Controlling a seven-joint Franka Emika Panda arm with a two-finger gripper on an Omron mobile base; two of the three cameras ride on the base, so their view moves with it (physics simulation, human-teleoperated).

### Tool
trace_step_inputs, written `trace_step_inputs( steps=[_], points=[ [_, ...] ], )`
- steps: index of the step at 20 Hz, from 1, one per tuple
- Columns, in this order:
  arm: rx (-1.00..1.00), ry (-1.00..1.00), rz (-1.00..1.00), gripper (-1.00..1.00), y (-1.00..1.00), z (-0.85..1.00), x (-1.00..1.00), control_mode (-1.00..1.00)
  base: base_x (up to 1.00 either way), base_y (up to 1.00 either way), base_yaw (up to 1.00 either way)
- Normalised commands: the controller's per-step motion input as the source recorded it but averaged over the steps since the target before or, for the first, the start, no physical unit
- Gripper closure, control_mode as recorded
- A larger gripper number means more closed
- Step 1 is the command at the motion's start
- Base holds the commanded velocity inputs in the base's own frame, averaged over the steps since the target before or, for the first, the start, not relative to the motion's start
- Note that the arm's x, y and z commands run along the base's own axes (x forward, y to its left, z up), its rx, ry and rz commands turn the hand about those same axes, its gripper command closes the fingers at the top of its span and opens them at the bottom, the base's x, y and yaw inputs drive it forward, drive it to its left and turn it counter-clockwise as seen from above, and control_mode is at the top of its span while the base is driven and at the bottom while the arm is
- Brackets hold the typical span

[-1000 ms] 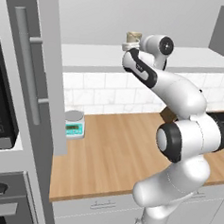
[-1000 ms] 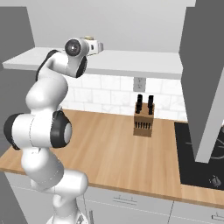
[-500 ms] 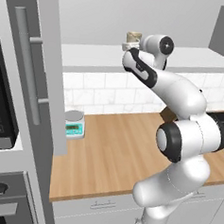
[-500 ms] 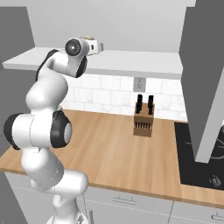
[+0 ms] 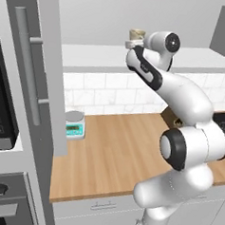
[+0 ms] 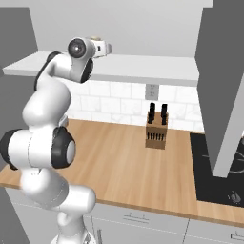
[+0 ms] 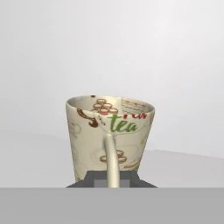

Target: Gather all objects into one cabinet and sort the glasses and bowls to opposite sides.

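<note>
A cream cup is being handled at the cabinet shelf, seemingly mid-gather.
The cup, printed "tea" and with a handle facing the camera, is seen upright just ahead of the gripper, over the shelf's left part near its front edge. Whether the fingers are clamped on it cannot be told. Next, the grip on it would need confirming before it is carried off the shelf.
</note>
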Motion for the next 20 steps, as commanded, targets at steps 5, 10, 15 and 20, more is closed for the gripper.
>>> trace_step_inputs(
  steps=[5, 10, 15, 20],
  points=[
    [0.00, 0.04, 0.00, 1.00, -0.05, 0.07, -0.66, -1.00, 0.00, 0.00, 0.00],
    [0.00, -0.03, 0.00, 1.00, -0.13, 0.29, -0.99, -1.00, 0.00, 0.00, 0.00],
    [0.03, -0.01, 0.00, 1.00, -0.07, 0.33, -1.00, -1.00, 0.00, 0.00, 0.00],
    [0.05, 0.06, 0.00, 1.00, -0.06, 0.37, -1.00, -1.00, 0.00, 0.00, 0.00]
  ],
)
